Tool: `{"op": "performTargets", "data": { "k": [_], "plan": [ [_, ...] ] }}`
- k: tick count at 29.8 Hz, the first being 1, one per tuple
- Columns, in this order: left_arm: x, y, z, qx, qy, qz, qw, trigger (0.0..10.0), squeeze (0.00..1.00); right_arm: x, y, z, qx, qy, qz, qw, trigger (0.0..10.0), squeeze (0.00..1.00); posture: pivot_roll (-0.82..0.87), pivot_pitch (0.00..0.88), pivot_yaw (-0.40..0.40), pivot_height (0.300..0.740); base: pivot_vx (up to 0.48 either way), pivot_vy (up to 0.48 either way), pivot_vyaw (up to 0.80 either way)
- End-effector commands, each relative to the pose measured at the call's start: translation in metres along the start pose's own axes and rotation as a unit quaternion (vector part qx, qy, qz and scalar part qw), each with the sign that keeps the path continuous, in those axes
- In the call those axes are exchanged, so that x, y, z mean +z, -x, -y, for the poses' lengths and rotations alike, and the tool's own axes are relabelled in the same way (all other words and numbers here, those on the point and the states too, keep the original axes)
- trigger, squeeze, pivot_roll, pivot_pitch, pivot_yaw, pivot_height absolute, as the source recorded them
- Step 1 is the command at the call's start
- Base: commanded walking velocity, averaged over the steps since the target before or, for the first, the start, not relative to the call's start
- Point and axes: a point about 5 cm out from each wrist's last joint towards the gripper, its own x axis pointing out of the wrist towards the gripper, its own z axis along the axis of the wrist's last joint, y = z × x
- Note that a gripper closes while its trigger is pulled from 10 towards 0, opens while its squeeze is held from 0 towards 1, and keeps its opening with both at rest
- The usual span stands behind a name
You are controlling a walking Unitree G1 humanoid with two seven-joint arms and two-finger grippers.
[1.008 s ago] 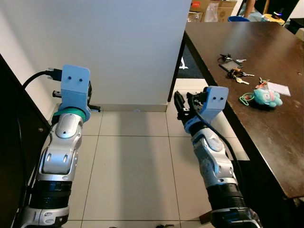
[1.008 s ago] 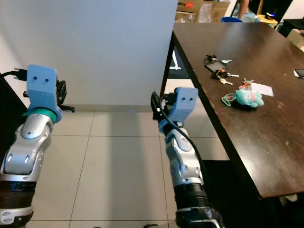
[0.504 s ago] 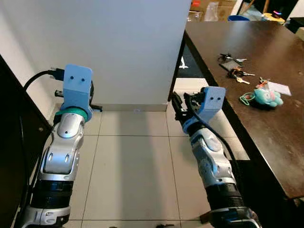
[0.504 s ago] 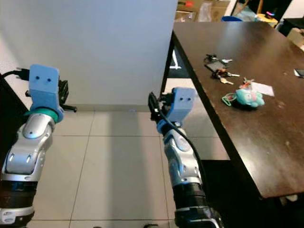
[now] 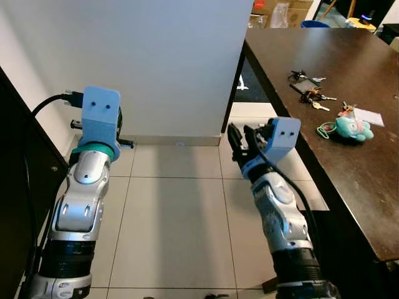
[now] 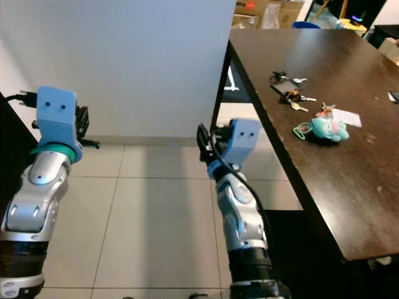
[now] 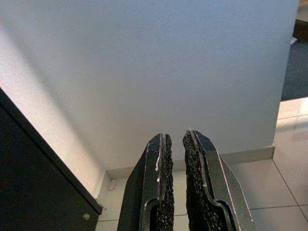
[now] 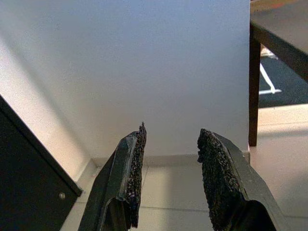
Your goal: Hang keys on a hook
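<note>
The keys [image 5: 310, 93] lie on the dark table [image 5: 349, 162], toward its far end, with a black fob among them. Nearer along the same table lies a blue plush keychain [image 5: 350, 127] with a green loop, and just beyond it a small white card [image 5: 369, 116]. The two key bunches sit near each other but apart.

Both arms are raised in front of the robot over the tiled floor [image 5: 174, 224], off the table's left side. The right gripper [image 8: 169, 144] is held beside the table's near-left edge, well short of the keys, pointing toward the white wall [image 5: 156, 62]; its fingers [image 8: 132, 163] are spread with a clear gap and nothing between them. The left gripper [image 7: 174, 144] is farther from the table, close to a dark cabinet [image 7: 33, 192] that stands against the wall; its fingers [image 7: 161, 163] are nearly pressed together, a narrow slit between the pads, holding nothing.

The wall ends at a corner just left of the table's far end. Boxes [image 5: 274, 9] stand beyond the table.
</note>
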Motion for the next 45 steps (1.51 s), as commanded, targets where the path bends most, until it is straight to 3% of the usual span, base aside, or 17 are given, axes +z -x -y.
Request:
{"op": "performTargets", "data": {
  "k": [1, 9, 13, 20, 21, 23, 26, 34, 38, 40, 43, 45],
  "plan": [
    [-0.006, 0.002, 0.002, -0.001, 0.002, -0.018, 1.000, 10.0, 0.00, -0.004, 0.003, -0.004, -0.001, -0.005, -0.005, 1.000, 10.0, 0.00, 0.01, 0.058, 0.078, 0.740, 0.000, 0.000, 0.00],
    [-0.011, 0.004, 0.002, -0.003, -0.002, -0.024, 1.000, 10.0, 0.00, -0.003, 0.004, -0.018, 0.026, -0.027, -0.003, 0.999, 10.0, 0.00, 0.02, 0.035, 0.074, 0.740, 0.000, 0.000, 0.00],
    [-0.008, 0.004, 0.002, -0.005, -0.006, -0.014, 1.000, 10.0, 0.00, -0.003, 0.001, -0.025, 0.044, -0.015, 0.002, 0.999, 10.0, 0.00, 0.03, 0.022, 0.059, 0.740, 0.000, 0.000, 0.00],
    [-0.007, 0.002, -0.003, 0.013, -0.002, -0.011, 1.000, 10.0, 0.00, -0.001, 0.002, -0.020, 0.039, 0.034, 0.003, 0.999, 10.0, 0.00, 0.04, 0.000, 0.028, 0.740, 0.000, 0.000, 0.00],
    [-0.005, 0.002, -0.003, 0.017, 0.000, -0.006, 1.000, 10.0, 0.00, 0.004, 0.002, -0.020, 0.036, 0.055, 0.002, 0.998, 10.0, 0.00, 0.06, 0.000, 0.001, 0.740, 0.000, 0.000, 0.00],
    [-0.003, 0.003, -0.004, 0.021, 0.001, -0.003, 1.000, 10.0, 0.00, 0.010, 0.001, -0.022, 0.036, 0.053, 0.004, 0.998, 10.0, 0.00, 0.06, 0.000, 0.001, 0.740, 0.000, 0.000, 0.00],
    [0.000, 0.005, -0.006, 0.028, 0.002, 0.005, 1.000, 10.0, 0.00, 0.032, -0.009, -0.049, 0.098, 0.058, 0.029, 0.993, 10.0, 0.00, 0.07, 0.001, -0.024, 0.740, 0.000, 0.000, 0.00],
    [-0.001, 0.007, -0.006, 0.033, 0.000, 0.004, 0.999, 10.0, 0.00, 0.042, -0.004, -0.059, 0.113, 0.069, 0.039, 0.990, 10.0, 0.00, 0.11, 0.000, -0.038, 0.740, 0.000, 0.000, 0.00],
    [0.005, 0.008, -0.004, 0.030, -0.006, 0.017, 0.999, 10.0, 0.00, 0.059, 0.001, -0.069, 0.107, 0.077, 0.078, 0.988, 10.0, 0.00, 0.13, 0.000, -0.029, 0.740, 0.000, 0.000, 0.00],
    [0.009, 0.008, -0.003, 0.030, -0.006, 0.021, 0.999, 10.0, 0.00, 0.070, -0.002, -0.072, 0.099, 0.067, 0.098, 0.988, 10.0, 0.00, 0.15, 0.000, -0.028, 0.740, 0.000, 0.000, 0.00],
    [0.018, 0.005, 0.000, 0.030, -0.002, 0.034, 0.999, 10.0, 0.00, 0.084, -0.010, -0.080, 0.084, 0.014, 0.106, 0.991, 10.0, 0.00, 0.18, 0.000, -0.023, 0.740, 0.000, 0.000, 0.00],
    [0.022, 0.004, 0.002, 0.030, 0.002, 0.039, 0.999, 10.0, 0.00, 0.090, -0.009, -0.088, 0.094, 0.014, 0.113, 0.989, 10.0, 0.00, 0.17, 0.000, -0.020, 0.740, 0.000, 0.000, 0.00]
  ]
}}
